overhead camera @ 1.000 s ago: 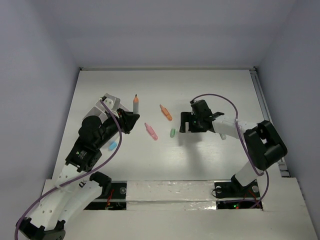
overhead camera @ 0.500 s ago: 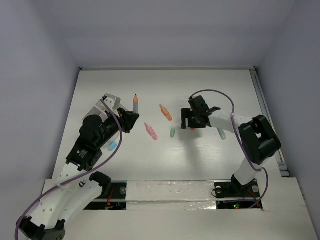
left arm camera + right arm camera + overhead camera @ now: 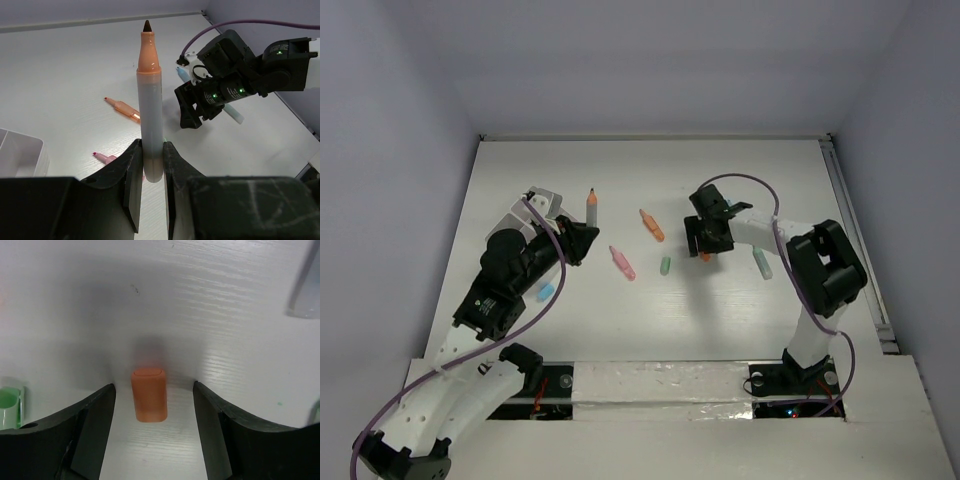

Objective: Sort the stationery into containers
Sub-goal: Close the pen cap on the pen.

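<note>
Top view: the left gripper [image 3: 582,240] is clenched on a grey marker [image 3: 592,208] pointing to 12 o'clock, with the container [image 3: 542,203] at its 10 o'clock. A pink marker [image 3: 621,262], an orange marker [image 3: 651,225] and a green cap [image 3: 665,266] lie between the arms. The right gripper [image 3: 705,243] is at the cap's 3 o'clock. Left wrist view: both fingers [image 3: 132,175] press the grey marker's lower end (orange nib section upward). Right wrist view: the fingers [image 3: 85,425] are released, straddling an orange cap [image 3: 149,395] without contact, with the green cap at 9 o'clock.
</note>
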`<state>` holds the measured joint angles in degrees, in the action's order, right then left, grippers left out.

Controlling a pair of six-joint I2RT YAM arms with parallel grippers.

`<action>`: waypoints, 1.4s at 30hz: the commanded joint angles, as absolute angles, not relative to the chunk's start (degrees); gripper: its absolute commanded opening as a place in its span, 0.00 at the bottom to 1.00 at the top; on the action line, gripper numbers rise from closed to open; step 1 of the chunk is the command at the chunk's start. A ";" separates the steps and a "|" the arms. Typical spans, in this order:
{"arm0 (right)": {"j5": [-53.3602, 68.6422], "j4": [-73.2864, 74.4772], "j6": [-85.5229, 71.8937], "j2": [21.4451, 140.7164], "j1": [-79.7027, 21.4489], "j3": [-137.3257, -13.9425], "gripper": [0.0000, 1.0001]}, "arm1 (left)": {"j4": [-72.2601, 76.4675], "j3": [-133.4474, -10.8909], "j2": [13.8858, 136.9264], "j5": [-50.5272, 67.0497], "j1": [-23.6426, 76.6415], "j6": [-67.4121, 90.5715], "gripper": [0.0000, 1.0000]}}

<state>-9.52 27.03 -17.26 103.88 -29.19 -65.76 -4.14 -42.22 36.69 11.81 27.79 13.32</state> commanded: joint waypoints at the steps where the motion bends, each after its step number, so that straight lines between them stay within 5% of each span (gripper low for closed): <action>1: -12.13 29.00 -15.65 106.60 -29.27 -67.58 0.68 | -1.76 -43.15 36.65 11.60 28.12 12.66 0.00; 5: -13.27 29.88 -15.38 107.84 -29.79 -68.55 0.60 | -1.85 -43.15 36.82 11.51 28.12 12.57 0.00; 8: -12.75 29.45 -15.47 107.84 -29.79 -68.21 0.39 | -1.93 -43.15 36.91 11.25 28.12 12.57 0.00; 10: -12.48 28.22 -15.91 107.40 -29.79 -67.85 0.16 | -1.93 -43.24 37.18 11.34 28.12 12.57 0.00; 12: -12.57 27.08 -16.00 105.74 -29.79 -67.59 0.07 | -2.11 -43.33 37.62 11.60 28.12 12.57 0.00; 23: 2.54 2.66 -28.20 84.73 -34.45 -68.99 0.05 | -1.06 -43.15 40.69 15.11 28.12 12.39 0.00; 31: 0.97 -15.80 -40.25 86.57 -42.18 -74.35 0.06 | -1.23 -43.33 42.62 13.45 28.12 11.87 0.00; 42: -2.64 -18.28 -41.13 92.63 -46.58 -81.91 0.06 | -1.14 -43.33 44.38 14.15 28.12 11.60 0.00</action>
